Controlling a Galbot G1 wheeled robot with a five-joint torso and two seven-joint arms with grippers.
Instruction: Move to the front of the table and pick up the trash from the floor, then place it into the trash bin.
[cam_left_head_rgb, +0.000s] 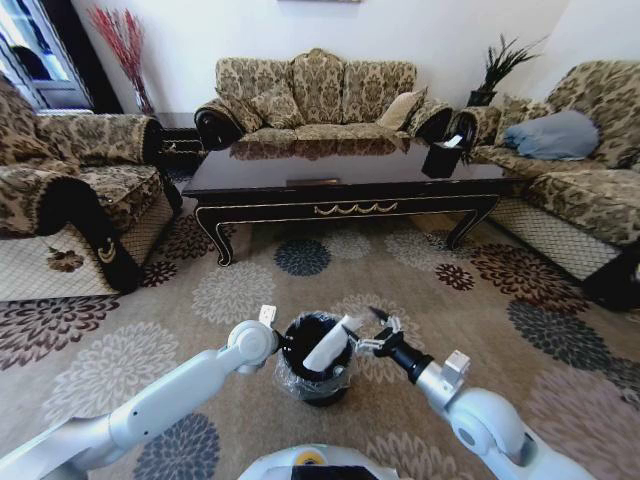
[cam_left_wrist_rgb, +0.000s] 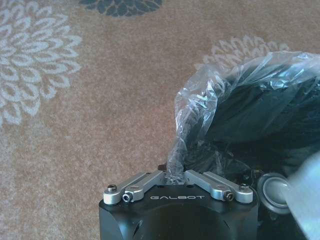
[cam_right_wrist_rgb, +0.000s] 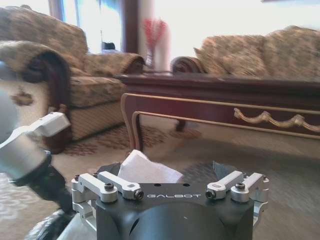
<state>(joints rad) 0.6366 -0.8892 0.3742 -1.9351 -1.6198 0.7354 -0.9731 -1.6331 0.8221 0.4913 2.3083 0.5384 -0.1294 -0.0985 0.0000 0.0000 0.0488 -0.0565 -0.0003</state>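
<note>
The trash bin (cam_left_head_rgb: 312, 385), black with a clear bag liner, stands on the flowered carpet floor (cam_left_head_rgb: 250, 290) just in front of me. My left gripper (cam_left_head_rgb: 283, 341) is at the bin's left rim, shut on a fold of the liner (cam_left_wrist_rgb: 195, 115); the left wrist view shows this gripper (cam_left_wrist_rgb: 174, 175) pinching the plastic. A crumpled white paper, the trash (cam_left_head_rgb: 330, 345), leans inside the bin's mouth and pokes above it. On the bin's other side my right gripper (cam_left_head_rgb: 368, 333) is open, just behind the paper (cam_right_wrist_rgb: 147, 170). The table (cam_left_head_rgb: 340, 190) stands farther ahead.
Patterned sofas stand at the left (cam_left_head_rgb: 70, 200), behind the table (cam_left_head_rgb: 320, 95) and at the right (cam_left_head_rgb: 570, 170). A black tissue box (cam_left_head_rgb: 442, 158) sits on the table's right end. Open carpet lies between the bin and the table (cam_right_wrist_rgb: 225, 95).
</note>
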